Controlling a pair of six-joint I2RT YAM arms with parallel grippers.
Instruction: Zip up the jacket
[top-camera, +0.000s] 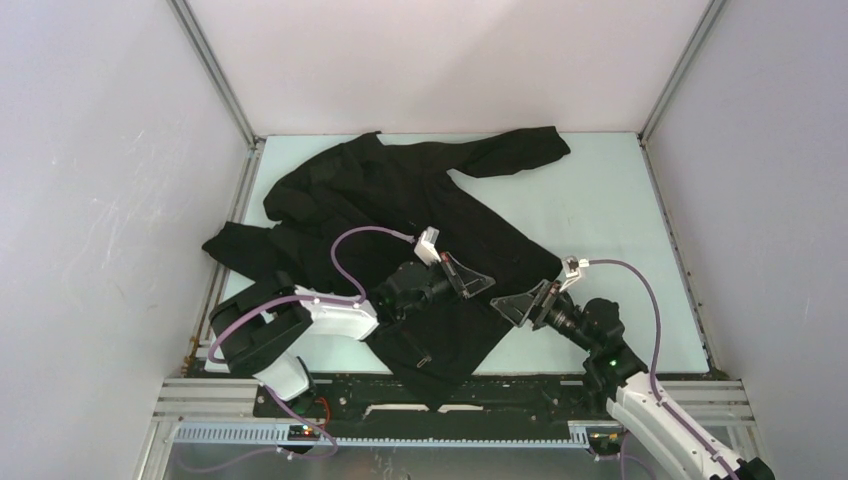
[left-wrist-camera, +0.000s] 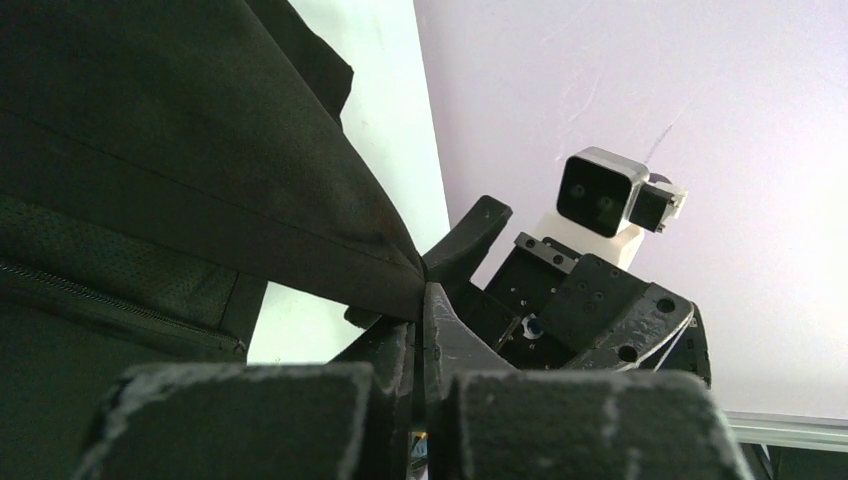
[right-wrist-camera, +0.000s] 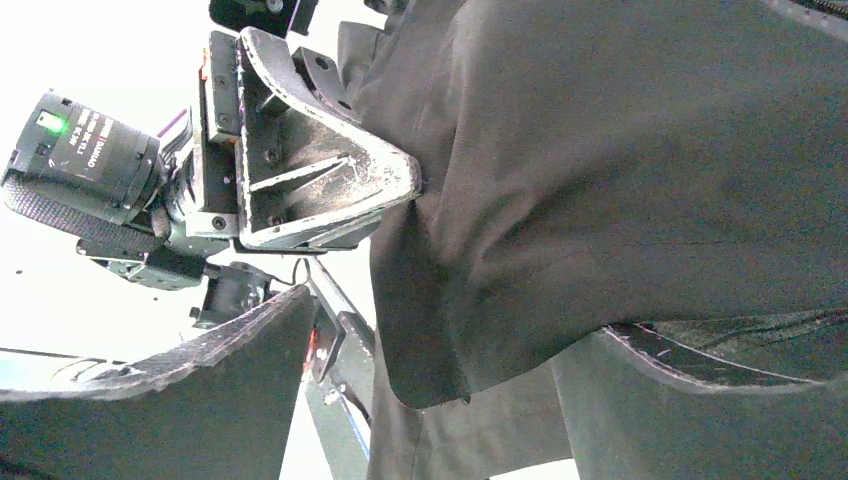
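Observation:
The black jacket (top-camera: 400, 190) lies crumpled on the pale green table (top-camera: 600, 200), one sleeve reaching to the back right and its lower part hanging over the front edge. My left gripper (top-camera: 486, 282) is shut on a fold of the jacket's edge (left-wrist-camera: 300, 200), and its tips (left-wrist-camera: 425, 292) pinch the fabric. A zipper line (left-wrist-camera: 100, 297) shows on the lower left. My right gripper (top-camera: 508, 304) is open and faces the left one. In its own view (right-wrist-camera: 460, 318) the jacket's hem corner (right-wrist-camera: 450, 340) hangs between the spread fingers, and the left gripper (right-wrist-camera: 320, 185) holds fabric above.
Grey walls with aluminium frame posts (top-camera: 215, 70) close the cell on three sides. The metal base rail (top-camera: 450, 400) runs along the front edge under the hanging fabric. Bare table surface shows to the right of the jacket.

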